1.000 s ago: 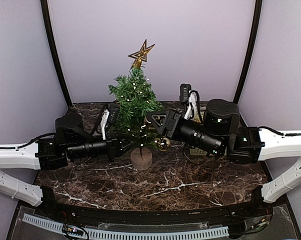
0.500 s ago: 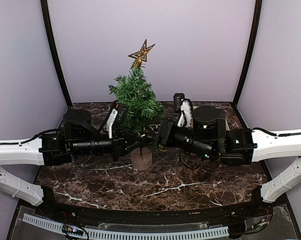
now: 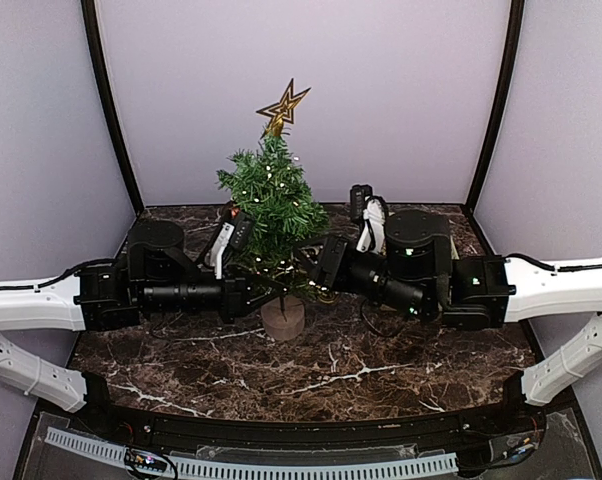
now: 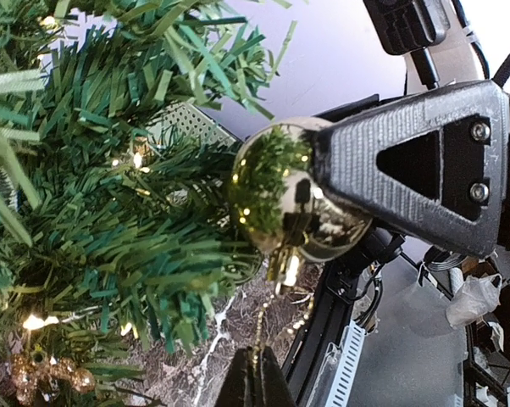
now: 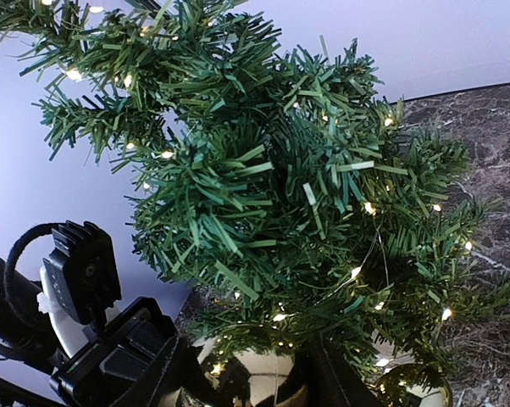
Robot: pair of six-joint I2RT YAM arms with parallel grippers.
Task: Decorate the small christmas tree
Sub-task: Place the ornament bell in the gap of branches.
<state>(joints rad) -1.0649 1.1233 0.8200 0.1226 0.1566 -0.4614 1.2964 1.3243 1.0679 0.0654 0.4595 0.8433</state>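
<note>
Both arms have lowered a little beside the small christmas tree (image 3: 271, 195) over the last second. It stands upright on the worktop (image 3: 381, 370), toward 12 o'clock. The right fingers (image 4: 407, 170) grip a gold bauble (image 4: 289, 199) at the tree's low 4 o'clock side. The left fingers (image 4: 272, 390) are pressed together on the bauble's gold cord (image 4: 260, 326).

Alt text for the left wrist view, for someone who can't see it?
A shiny gold bauble, clamped by the right gripper's black finger, sits against lit green branches of the small christmas tree. Its gold cord runs down to the shut left gripper.
</note>
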